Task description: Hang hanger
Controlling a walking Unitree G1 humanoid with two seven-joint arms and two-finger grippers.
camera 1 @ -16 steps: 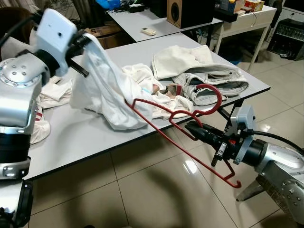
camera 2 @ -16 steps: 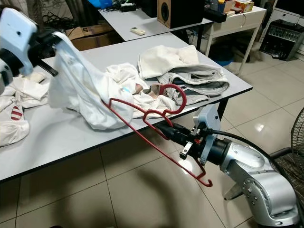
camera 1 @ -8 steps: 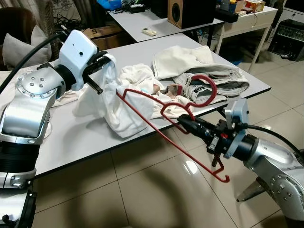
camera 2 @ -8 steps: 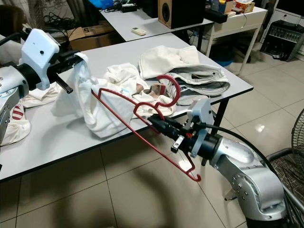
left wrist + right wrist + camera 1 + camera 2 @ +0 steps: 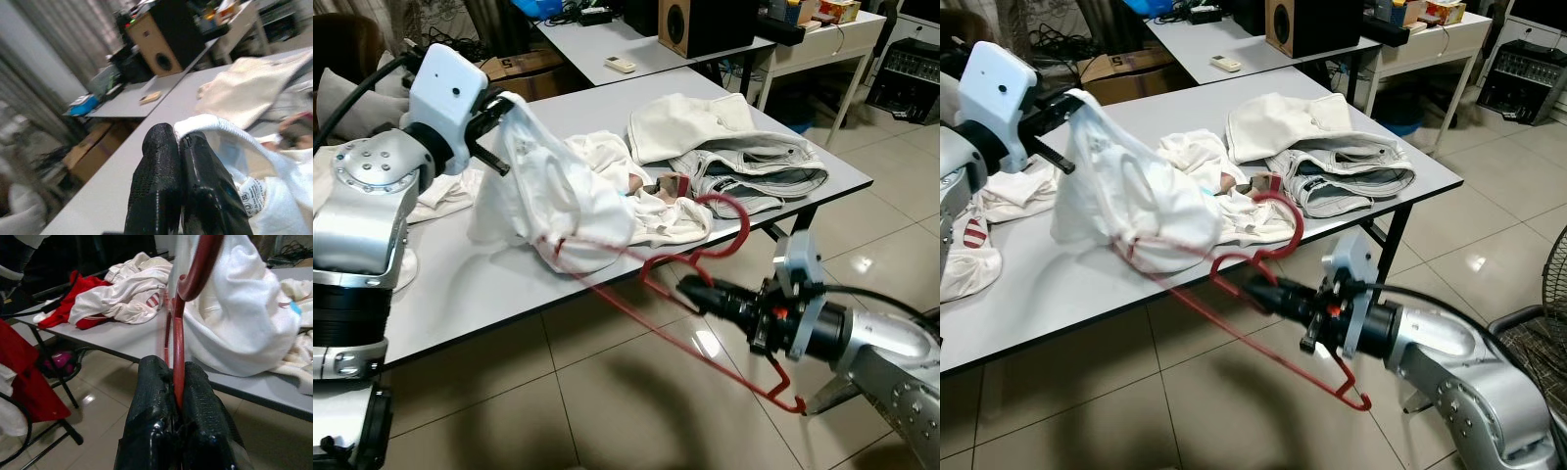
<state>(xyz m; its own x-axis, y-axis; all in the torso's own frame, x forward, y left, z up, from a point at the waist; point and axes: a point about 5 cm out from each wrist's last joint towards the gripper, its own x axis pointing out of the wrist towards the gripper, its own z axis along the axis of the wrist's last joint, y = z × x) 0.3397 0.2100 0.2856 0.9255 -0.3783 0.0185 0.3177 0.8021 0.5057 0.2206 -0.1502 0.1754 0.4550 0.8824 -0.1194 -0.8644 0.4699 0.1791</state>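
Left eye view: we see the right gripper (image 5: 697, 290) below the front edge of the table (image 5: 460, 294), its fingers pinched on the red hanger (image 5: 705, 262) just under the hook. One arm of the hanger reaches up past the table edge in front of the white shirt (image 5: 558, 206). The left gripper (image 5: 494, 113) hangs above the table, its fingers closed on the shirt's neck band, holding the cloth up like a bag.

We judge the main risk to be the hanger arm snagging a fold instead of reaching the shoulder; its tip is still in front of the cloth. The hanger could also twist between the right gripper's fingers. If the neck band slips from the left gripper, the shirt collapses onto the pile of clothes (image 5: 724, 157) farther back on the table.
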